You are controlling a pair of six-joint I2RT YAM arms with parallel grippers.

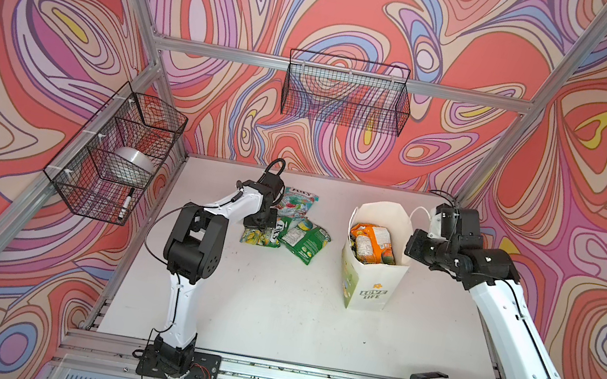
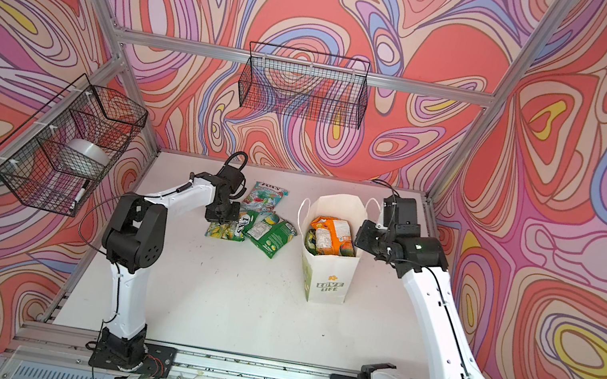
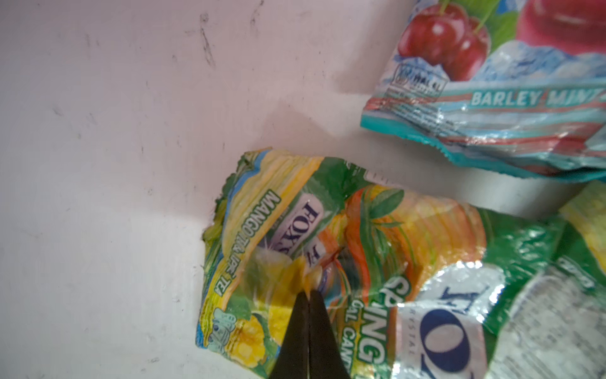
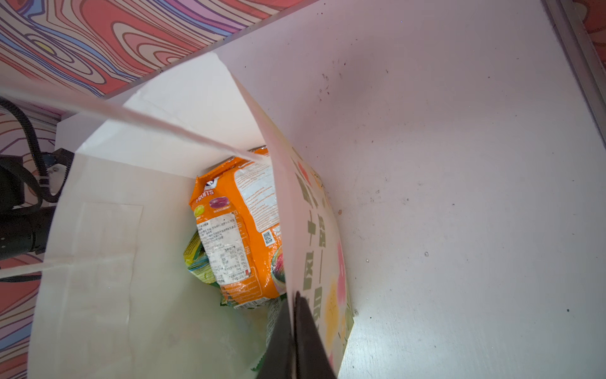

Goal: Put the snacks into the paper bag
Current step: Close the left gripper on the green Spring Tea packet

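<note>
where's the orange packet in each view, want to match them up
Top view: orange packet right of centre, inside the bag.
Top view: orange packet just right of centre, inside the bag.
Left wrist: not in it.
Right wrist: orange packet mid-picture, deep in the bag, beside its printed wall.
Shared landmark: the bag, seen in every view but the left wrist.

The paper bag (image 2: 329, 273) stands on the worktop (image 2: 231, 304) — orange packet (image 2: 332, 234) inside, right claw (image 2: 361, 239) at its rim. The left claw (image 2: 222, 222) touches a yellow-green packet (image 2: 230, 233).
</note>
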